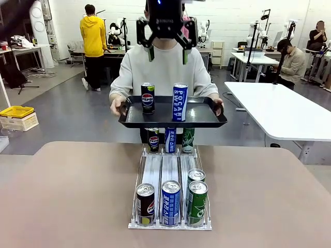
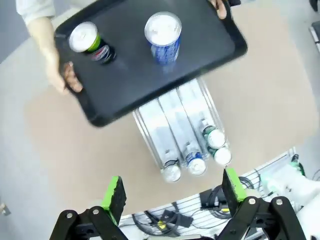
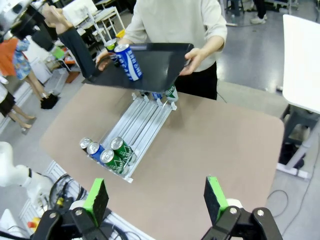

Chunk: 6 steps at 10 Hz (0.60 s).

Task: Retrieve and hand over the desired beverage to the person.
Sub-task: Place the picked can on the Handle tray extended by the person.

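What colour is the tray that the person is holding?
Black. The tray, carrying two cans, shows best in the front view.

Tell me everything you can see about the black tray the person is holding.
The black tray is a shallow rectangle with a raised rim, plastic by the look of it, smooth and slightly glossy. The person holds it roughly level by both short ends, above the far end of the can rack, clear of the table. On it stand two upright cans, a Pepsi can and a taller blue Pocari Sweat can.

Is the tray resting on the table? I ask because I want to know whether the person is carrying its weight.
No: the person's hands hold the black tray by its ends, raised above the table.
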{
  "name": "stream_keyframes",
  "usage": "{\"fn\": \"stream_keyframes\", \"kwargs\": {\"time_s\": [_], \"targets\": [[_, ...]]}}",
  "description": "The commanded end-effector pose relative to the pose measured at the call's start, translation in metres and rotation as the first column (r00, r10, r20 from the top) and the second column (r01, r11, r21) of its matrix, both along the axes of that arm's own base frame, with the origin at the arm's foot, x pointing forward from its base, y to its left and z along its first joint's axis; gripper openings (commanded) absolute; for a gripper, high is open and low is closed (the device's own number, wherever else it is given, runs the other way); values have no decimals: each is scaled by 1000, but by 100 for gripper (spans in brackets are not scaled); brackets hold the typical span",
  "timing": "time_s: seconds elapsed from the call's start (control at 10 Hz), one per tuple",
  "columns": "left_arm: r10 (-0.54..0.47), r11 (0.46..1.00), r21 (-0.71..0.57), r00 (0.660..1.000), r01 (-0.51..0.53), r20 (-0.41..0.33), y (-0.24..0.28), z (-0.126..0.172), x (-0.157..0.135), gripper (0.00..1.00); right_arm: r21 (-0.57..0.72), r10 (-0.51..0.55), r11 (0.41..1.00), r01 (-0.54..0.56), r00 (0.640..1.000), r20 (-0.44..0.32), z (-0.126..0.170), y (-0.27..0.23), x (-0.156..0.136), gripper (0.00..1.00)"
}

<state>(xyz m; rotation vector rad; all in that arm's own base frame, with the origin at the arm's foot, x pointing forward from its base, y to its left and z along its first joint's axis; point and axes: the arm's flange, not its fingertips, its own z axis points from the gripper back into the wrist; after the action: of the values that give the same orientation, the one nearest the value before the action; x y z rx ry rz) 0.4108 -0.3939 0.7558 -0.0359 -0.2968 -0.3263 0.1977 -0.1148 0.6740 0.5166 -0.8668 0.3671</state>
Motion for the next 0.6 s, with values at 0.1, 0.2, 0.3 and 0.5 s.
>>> {"fn": "stream_keyframes", "kwargs": {"time_s": [0.1,0.2,0.3,0.5], "targets": [[-144,988,-26,967,153,211,112,-74,-83,100,8,13,1000,-13,1000,2,-1,1,1,100],[-183,981,-20,959,192,216,137,-85,-89,100,8,13,1000,-13,1000,2,-1,1,1,100],[-182,980,-45,964,194,193,169,-95,-88,100,8,13,1000,-13,1000,2,-1,1,1,100],[-147,978,-130,982,162,116,211,-113,-83,100,8,13,1000,-13,1000,2,-1,1,1,100]]}}
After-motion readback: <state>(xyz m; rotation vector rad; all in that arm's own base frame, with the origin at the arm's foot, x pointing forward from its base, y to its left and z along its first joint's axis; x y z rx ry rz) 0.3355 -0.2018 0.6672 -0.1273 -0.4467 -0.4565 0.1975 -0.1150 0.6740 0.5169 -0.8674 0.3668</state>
